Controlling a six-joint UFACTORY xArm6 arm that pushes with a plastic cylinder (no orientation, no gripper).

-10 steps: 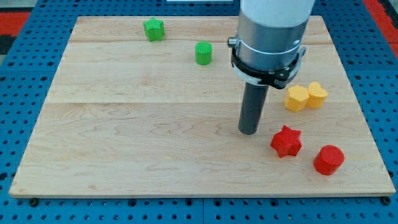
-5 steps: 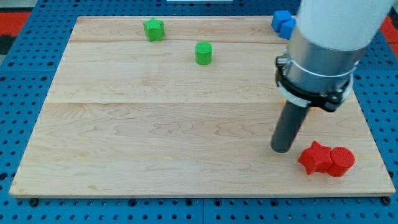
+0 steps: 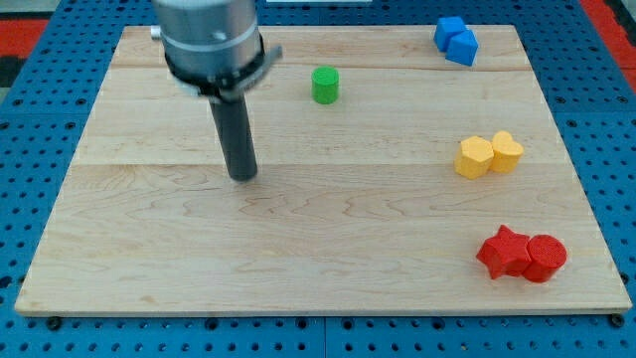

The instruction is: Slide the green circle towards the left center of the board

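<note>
The green circle [image 3: 325, 85] stands on the wooden board [image 3: 318, 249] near the top, a little right of the middle. My tip [image 3: 242, 176] rests on the board left of centre, well below and to the left of the green circle and apart from it. The green star seen earlier is hidden behind the arm.
Two blue blocks [image 3: 456, 40] sit together at the top right. A yellow hexagon [image 3: 475, 157] and a yellow heart [image 3: 506, 150] touch at the right. A red star [image 3: 503, 252] and a red circle [image 3: 544, 259] touch at the bottom right.
My tip pushed the red star right against the red circle, then swept far left across the board. The arm now covers the green star. The green circle has not moved.
</note>
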